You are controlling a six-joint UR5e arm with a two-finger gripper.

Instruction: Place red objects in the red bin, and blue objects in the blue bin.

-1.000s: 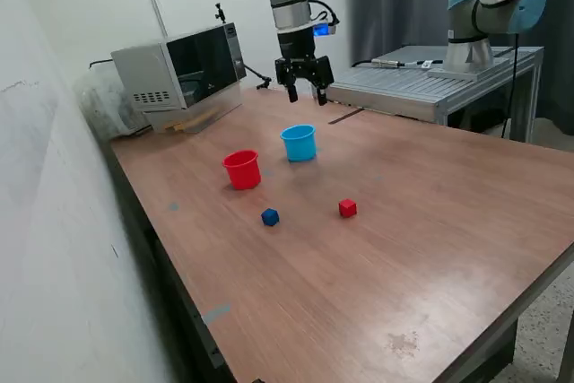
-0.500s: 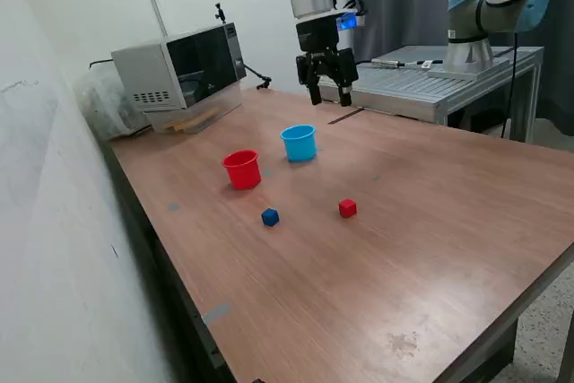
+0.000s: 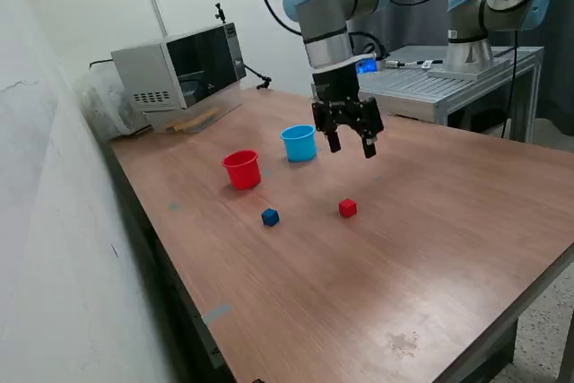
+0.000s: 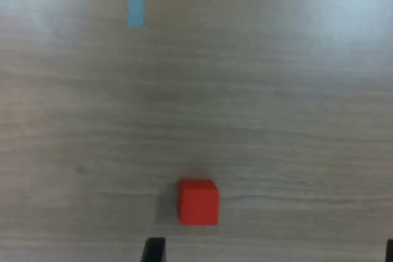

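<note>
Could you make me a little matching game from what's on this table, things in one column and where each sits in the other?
Things:
1. red cup
2. light blue cup
3. blue cube
4. red cube

Places:
A. on the bare table, below the red cup in the exterior view
B. nearest the open gripper, also seen by the wrist camera
C. nearest the microwave
D. between the red cup and the gripper

Pairs: 1-C, 2-D, 3-A, 4-B
</note>
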